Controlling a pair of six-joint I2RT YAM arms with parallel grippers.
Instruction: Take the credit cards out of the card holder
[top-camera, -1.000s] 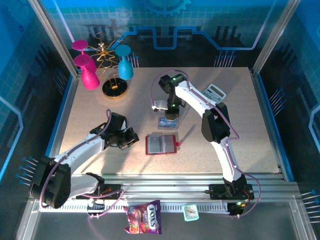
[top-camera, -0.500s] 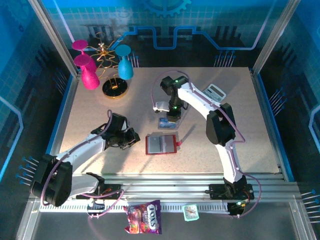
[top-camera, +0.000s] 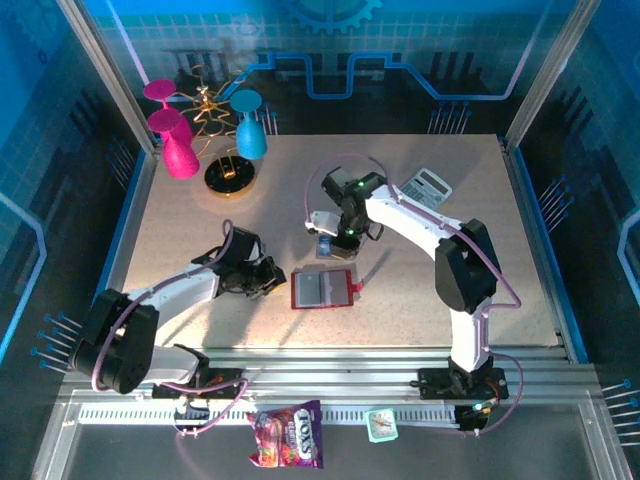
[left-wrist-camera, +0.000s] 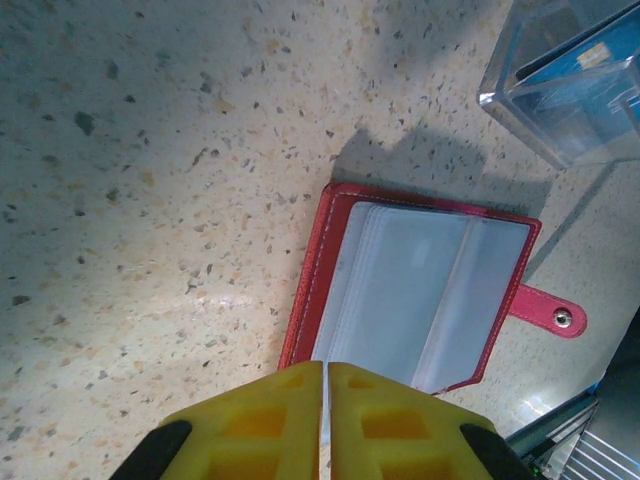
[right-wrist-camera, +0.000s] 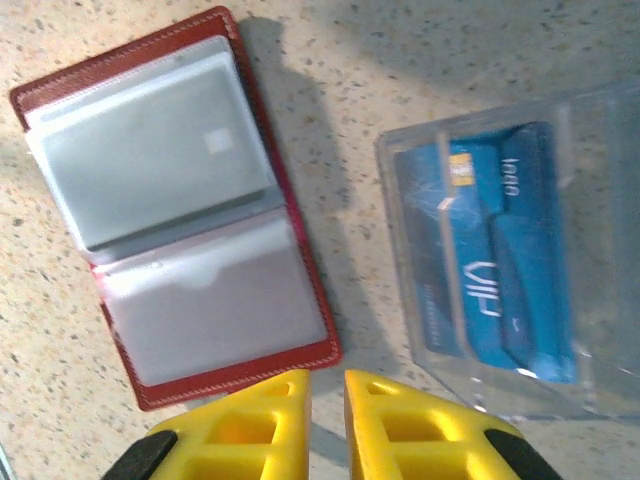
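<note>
— Where's the card holder (top-camera: 322, 289)?
— Open flat on the desk (top-camera: 200, 230), long axis left-right, just right of the left fingers (left-wrist-camera: 250, 430), closed and empty; the right fingers (right-wrist-camera: 240, 430), nearly closed, empty, hover just beyond it.

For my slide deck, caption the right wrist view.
Open red card holder beside a clear plastic box holding a blue card, right gripper above.

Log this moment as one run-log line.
card holder: open flat on table | blue credit card: in clear box | left gripper: shut, empty | right gripper: nearly shut, empty
</note>
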